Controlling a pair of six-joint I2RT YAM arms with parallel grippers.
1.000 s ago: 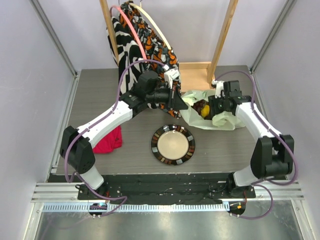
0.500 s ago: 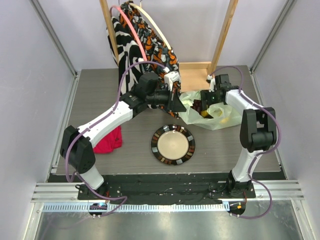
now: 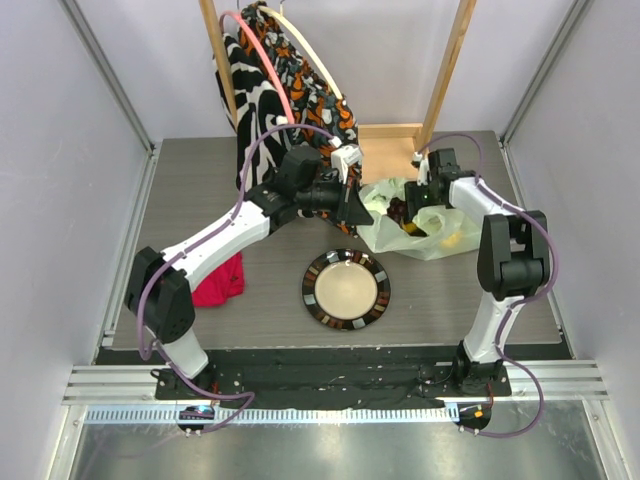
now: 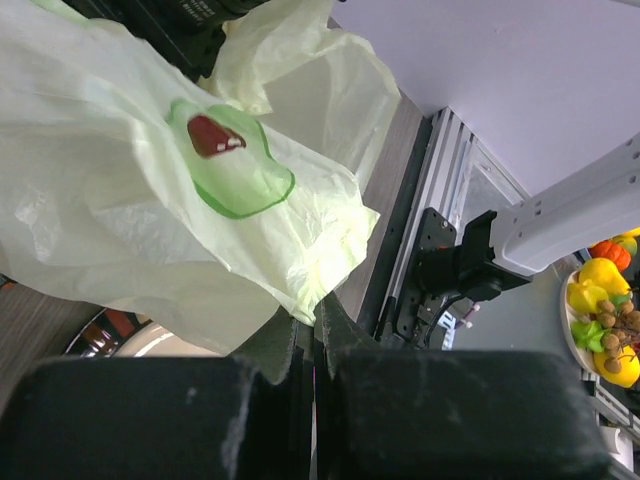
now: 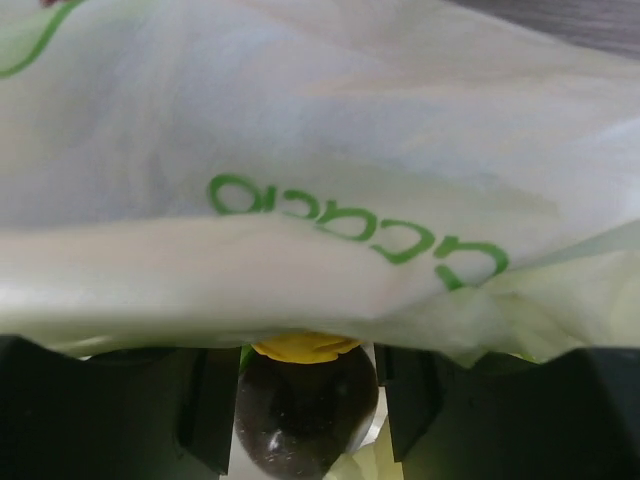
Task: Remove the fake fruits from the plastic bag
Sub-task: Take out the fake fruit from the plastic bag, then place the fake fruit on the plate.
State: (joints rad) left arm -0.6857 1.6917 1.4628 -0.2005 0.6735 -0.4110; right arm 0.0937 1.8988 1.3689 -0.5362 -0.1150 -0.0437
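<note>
Pale green-white film of the plastic bag [image 3: 440,238] lies crumpled just behind the plate [image 3: 312,291], a little to its right. The left gripper [image 3: 356,208], also just behind the plate, has its jaws pressed together on a corner of the bag's rim. I judge that this hold is there to lift the thin edge and to stop the mouth from falling shut while the other arm works. The right gripper [image 3: 413,203] reaches into that mouth from behind and right of the plate. Its jaws stand partly apart with the dark purple-brown fruit [image 5: 305,415] between them, and the pads seem to touch both its sides, so it looks pinched. A yellow fruit [image 5: 300,346] sits directly against it, deeper under the film. The fruits that I can see on the table are all inside the bag, so the emptying seems near its beginning.
</note>
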